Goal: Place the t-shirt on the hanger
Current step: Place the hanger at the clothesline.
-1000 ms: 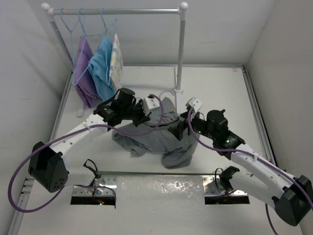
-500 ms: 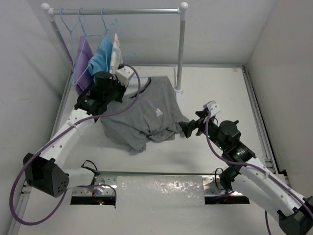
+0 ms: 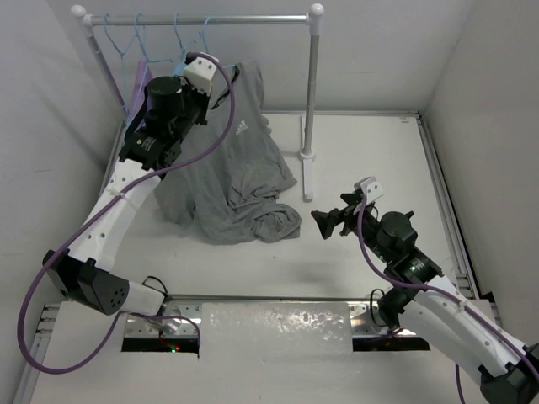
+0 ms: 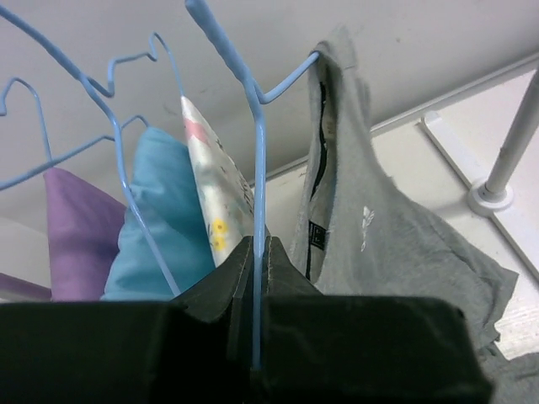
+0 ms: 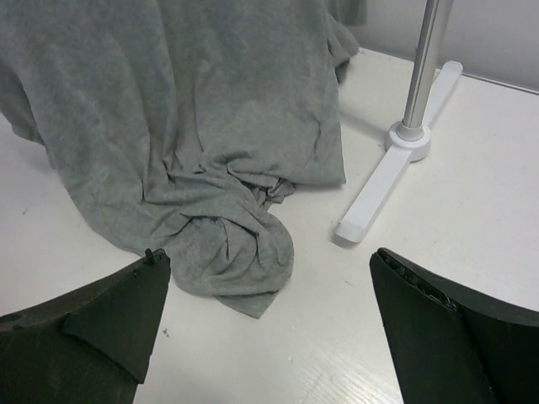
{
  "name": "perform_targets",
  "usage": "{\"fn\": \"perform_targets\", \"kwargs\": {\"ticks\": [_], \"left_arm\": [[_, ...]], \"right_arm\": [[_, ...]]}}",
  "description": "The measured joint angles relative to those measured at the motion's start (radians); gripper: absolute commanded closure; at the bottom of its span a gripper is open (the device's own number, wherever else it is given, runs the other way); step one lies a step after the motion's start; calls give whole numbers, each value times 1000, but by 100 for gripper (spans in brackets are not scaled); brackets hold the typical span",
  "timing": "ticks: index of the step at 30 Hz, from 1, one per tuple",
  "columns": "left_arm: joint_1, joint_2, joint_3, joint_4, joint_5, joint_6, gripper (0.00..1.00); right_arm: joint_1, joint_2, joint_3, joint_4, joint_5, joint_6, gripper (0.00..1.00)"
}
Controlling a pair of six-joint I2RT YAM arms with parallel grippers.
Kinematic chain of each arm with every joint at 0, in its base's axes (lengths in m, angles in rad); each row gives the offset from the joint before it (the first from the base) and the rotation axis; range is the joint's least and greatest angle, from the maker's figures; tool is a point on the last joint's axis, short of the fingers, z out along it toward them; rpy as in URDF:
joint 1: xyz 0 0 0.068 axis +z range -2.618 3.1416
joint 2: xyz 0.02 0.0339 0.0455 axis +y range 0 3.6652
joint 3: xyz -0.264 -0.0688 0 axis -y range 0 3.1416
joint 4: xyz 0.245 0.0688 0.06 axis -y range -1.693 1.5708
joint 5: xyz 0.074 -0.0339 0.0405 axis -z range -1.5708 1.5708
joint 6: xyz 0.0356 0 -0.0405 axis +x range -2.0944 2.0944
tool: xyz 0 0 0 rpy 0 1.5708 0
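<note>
The grey t-shirt (image 3: pixel 240 168) hangs by its neck from the light-blue hanger (image 4: pixel 258 143). Its upper part is raised near the rail and its lower part lies bunched on the table. It also shows in the left wrist view (image 4: pixel 379 236) and the right wrist view (image 5: pixel 194 126). My left gripper (image 3: pixel 210 76) is high at the back left, shut on the hanger's wire stem (image 4: pixel 259 244). I cannot tell whether the hook is over the rail. My right gripper (image 3: pixel 328 223) is open and empty, well above the table to the right of the shirt's bunched hem (image 5: pixel 269 328).
A white clothes rail (image 3: pixel 202 18) stands at the back, its pole and foot (image 3: pixel 307 156) right of the shirt. Purple (image 4: pixel 67 236), bright blue (image 4: pixel 160 244) and white patterned (image 4: pixel 210 194) garments hang on like hangers just left of my left gripper.
My left arm has lifted the hanger and t-shirt from the table up to the rail at the back left. My right gripper has stayed open and moved slightly to the right.
</note>
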Motion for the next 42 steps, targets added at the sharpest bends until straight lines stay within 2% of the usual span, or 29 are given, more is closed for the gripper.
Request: {"fn": "perform_targets", "kwargs": {"ticks": [7,15,19,24,25,28,33,39,40,42], "left_arm": [[0,90,116,-11,-21,0,100],[0,290,369,-60,-16,-8,100],[0,319,363,-83,-4,-12,100],[0,311,275,-48,16,-13,100],[0,309,261,-37,24,-15,87],[0,291,221,-37,52,-21,72],[-4,237,149,-49,82,-27,64],[-5,130,47,-66,133,-29,43],[-5,111,34,-71,144,-30,37],[-6,69,10,-82,166,-31,32]], "right_arm": [[0,0,-24,-3,1,0,1],[0,0,-31,-4,-1,0,1],[0,-1,-31,-8,-3,-1,1],[0,-5,-31,-27,-3,-2,1],[0,-3,-31,-30,-2,-2,1],[0,22,-31,-44,14,-2,1],[0,105,-35,-77,79,1,1],[0,176,-69,-82,117,17,1],[0,190,-69,-85,134,24,1],[-1,217,-68,-99,177,41,1]]}}
